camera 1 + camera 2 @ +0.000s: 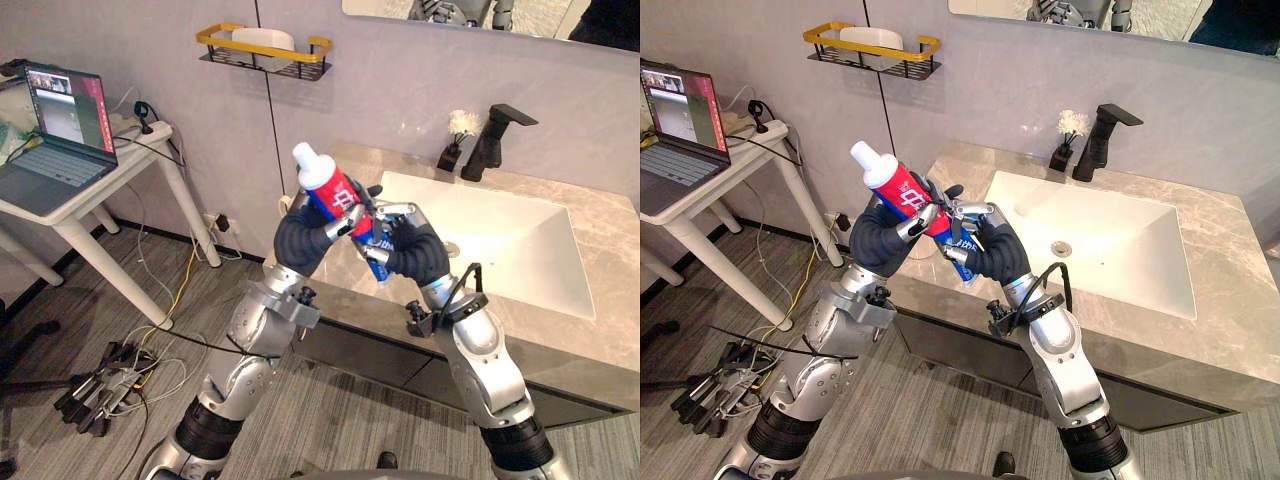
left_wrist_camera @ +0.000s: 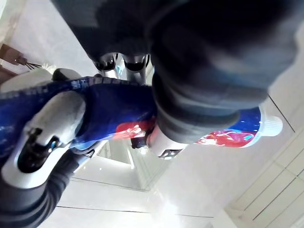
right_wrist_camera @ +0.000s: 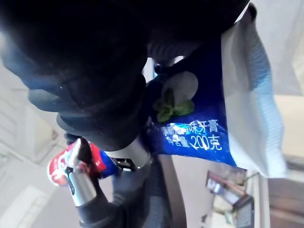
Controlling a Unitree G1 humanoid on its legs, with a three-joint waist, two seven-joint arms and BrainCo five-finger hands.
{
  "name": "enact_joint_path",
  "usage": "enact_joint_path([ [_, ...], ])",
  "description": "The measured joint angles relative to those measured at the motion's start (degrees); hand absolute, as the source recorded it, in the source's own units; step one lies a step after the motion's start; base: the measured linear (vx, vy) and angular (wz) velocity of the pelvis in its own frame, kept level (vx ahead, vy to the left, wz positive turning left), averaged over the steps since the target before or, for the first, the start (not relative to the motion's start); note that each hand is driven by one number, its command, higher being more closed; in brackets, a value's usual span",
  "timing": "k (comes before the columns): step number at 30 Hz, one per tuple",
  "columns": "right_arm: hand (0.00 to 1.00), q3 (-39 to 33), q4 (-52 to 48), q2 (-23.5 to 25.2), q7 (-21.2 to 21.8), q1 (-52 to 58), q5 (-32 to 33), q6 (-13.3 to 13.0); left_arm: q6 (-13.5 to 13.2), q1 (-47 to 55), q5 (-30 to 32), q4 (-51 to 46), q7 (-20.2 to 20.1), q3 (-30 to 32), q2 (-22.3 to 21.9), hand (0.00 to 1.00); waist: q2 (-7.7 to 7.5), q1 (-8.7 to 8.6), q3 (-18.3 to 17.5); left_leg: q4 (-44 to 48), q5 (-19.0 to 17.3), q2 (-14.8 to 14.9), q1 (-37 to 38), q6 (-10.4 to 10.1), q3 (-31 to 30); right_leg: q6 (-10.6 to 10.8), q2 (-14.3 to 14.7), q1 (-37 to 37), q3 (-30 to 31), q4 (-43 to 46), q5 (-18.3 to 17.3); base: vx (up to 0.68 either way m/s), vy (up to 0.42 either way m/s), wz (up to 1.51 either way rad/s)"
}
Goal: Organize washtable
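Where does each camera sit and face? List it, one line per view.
Left eye view: on the head, looking down at the washtable and sink; both arms show, left hand and right hand gripping the toothpaste tube.
Right eye view: same head, slightly aside, same scene.
Left wrist view: on the left wrist, looking past its dark cover at the toothpaste tube's capped end.
Right wrist view: on the right wrist, looking past its cover at the blue crimped end.
Shared: all four show the toothpaste tube.

Red-and-blue toothpaste tube (image 1: 336, 191), white cap (image 1: 308, 160); black faucet (image 1: 489, 143)
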Motion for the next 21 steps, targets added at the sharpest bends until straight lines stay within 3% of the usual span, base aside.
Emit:
enact_joint_path([
  [3, 0.00, 0.41, 2.58, 1.49, 1.41, 3.78, 6.15, 0.10, 0.05, -0.60, 4.02, 0.98, 0.10, 1.96, 2.40, 1.00, 0.05, -0.04, 0.03, 0.01, -0.01, 0.13, -0.04, -0.01, 0.52, -0.13, 0.33, -0.58, 0.29, -0.01, 0.15, 0.00, 0.000, -0.09],
  [9, 0.00, 5.13, 6.88, 1.78, 4.57, 13.92, 13.16, 2.75, 0.04, -16.78, 13.51, 14.34, 2.26, 6.25, 8.84, 1.00, 0.15, -0.46, 0.16, 0.42, -0.03, 0.41, -0.86, -0.04, 1.08, -0.63, 0.66, -1.72, 0.96, -0.01, 0.63, -0.01, -0.001, -0.05],
  [16, 0.00, 6.71, 8.76, 1.88, 5.47, 16.00, 13.83, 2.84, -1.76, -19.72, 18.29, 14.44, 4.13, 7.76, 8.52, 1.00, 0.16, -2.91, 0.29, 0.49, -0.12, 0.41, -1.35, -0.02, 1.99, -0.61, 0.74, -2.59, 1.73, -0.01, 0.87, 0.00, 0.001, -0.07],
  [21, 0.00, 6.83, 8.86, 2.16, 5.47, 19.61, 14.84, 2.82, -1.93, -22.92, 22.72, 18.39, 5.80, 7.98, 8.49, 1.00, 0.17, -2.88, 0.29, 0.88, -0.40, 0.42, -1.61, 0.13, 3.00, -0.64, 0.83, -3.20, 2.77, -0.01, 1.18, -0.02, 0.001, -0.10],
])
